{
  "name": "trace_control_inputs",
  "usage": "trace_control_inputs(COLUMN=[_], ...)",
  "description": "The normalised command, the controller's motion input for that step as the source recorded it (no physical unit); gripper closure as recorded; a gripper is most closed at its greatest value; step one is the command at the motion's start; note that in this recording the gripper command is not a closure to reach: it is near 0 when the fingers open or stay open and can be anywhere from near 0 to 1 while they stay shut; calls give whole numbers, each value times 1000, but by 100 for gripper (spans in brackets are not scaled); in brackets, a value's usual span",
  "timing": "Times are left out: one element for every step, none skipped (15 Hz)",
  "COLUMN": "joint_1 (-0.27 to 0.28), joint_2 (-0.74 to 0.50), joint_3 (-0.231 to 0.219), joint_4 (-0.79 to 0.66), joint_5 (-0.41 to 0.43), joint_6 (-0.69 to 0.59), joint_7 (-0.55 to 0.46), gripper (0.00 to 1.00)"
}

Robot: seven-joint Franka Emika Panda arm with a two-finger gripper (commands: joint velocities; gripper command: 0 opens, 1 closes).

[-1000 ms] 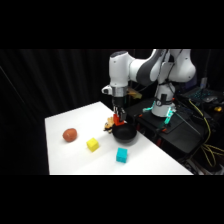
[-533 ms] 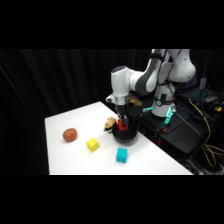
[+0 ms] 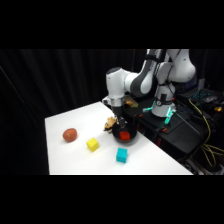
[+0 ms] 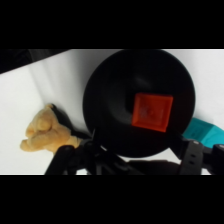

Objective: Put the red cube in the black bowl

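Observation:
The red cube lies flat inside the black bowl, a little right of its centre. In the side view the bowl stands near the table's right edge, and the red cube shows in it. My gripper hangs straight above the bowl. In the wrist view the gripper is open. Its dark fingers stand apart at the bowl's near rim and hold nothing. The cube touches neither finger.
A tan plush toy lies just beside the bowl, also seen as a plush toy from the side. A cyan cube, a yellow cube and a dull-red ball sit on the white table. Dark equipment with cables stands to the right.
The gripper has come down over the bowl, carrying the red cube lower. The cube now rests in the bowl, free of the fingers.

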Motion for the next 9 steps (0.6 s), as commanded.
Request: trace_control_inputs(joint_1=[69, 61, 47, 33, 19, 6, -7, -25, -34], joint_2=[-502, -542, -551, -538, -495, -418, -331, -232, -143], joint_3=[-36, -9, 20, 51, 69, 78, 73, 69, 56], joint_4=[82, 125, 161, 202, 258, 320, 374, 429, 429], joint_5=[-338, -308, -273, -186, -175, -139, -86, -108, -74], joint_6=[-526, -661, -704, -704, -698, -682, -642, -586, -498], joint_7=[322, 312, 290, 204, 197, 154, 92, 98, 38], gripper=[0, 0, 0, 0, 0, 0, 0, 0, 0])
